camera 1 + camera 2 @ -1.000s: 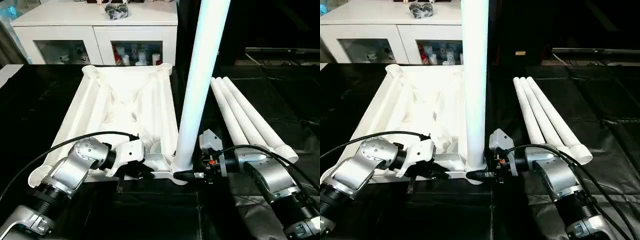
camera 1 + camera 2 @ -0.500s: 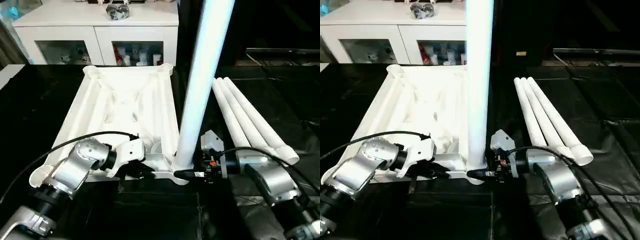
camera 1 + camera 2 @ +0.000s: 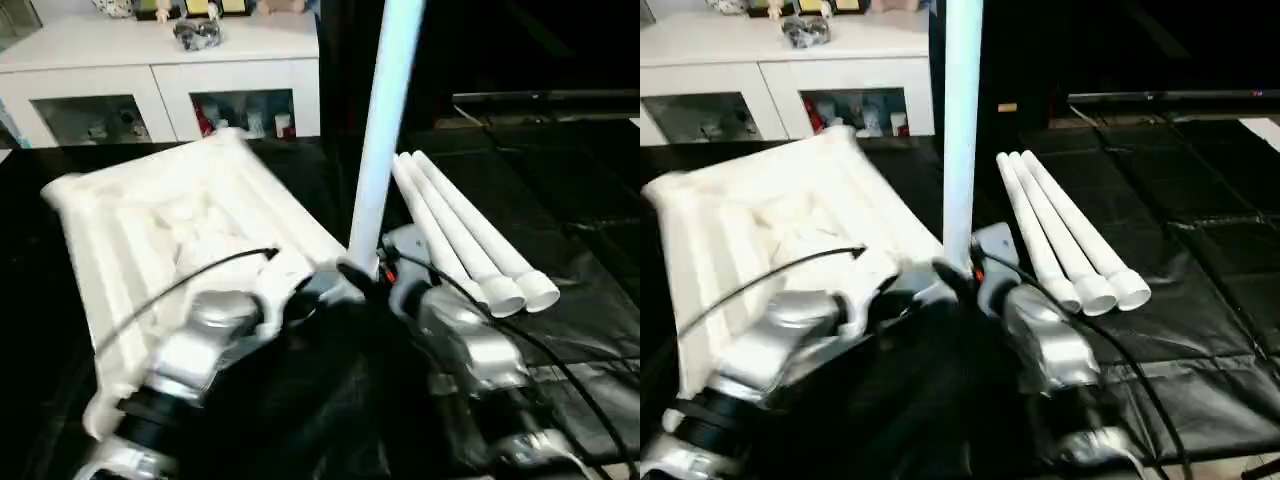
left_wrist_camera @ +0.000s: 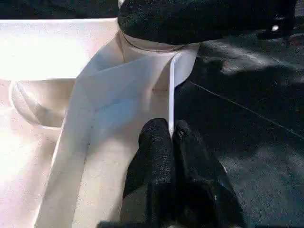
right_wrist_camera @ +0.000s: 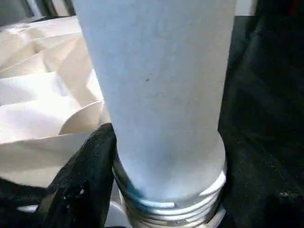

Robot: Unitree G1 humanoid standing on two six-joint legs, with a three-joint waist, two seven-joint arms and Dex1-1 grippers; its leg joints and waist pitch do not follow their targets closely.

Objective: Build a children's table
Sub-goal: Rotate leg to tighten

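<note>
The children's table top [image 3: 170, 230] lay underside up on the black work surface [image 3: 1200, 300], its ribbed face showing and its long axis skewed to the robot's left, in front of a white cabinet [image 3: 150, 60] with glass doors. One leg [image 3: 385, 120] stood upright at the near right corner of the top, its threaded lower end [image 5: 175, 209] seated at the corner socket. Three further legs [image 3: 1065, 245] lay side by side on the black surface to the right, touching one another, wide ends toward the robot. The right gripper [image 3: 365, 285] was at the base of the upright leg — one black finger [image 5: 80, 180] lay against the leg's side just above the threads, and the fingers stood well apart around the tube. The left gripper [image 4: 172, 142] was closed, fingertips pressed together on a thin upright rib of the top — close beside that same corner socket. Small objects sat on the cabinet's top, too indistinct to identify.
</note>
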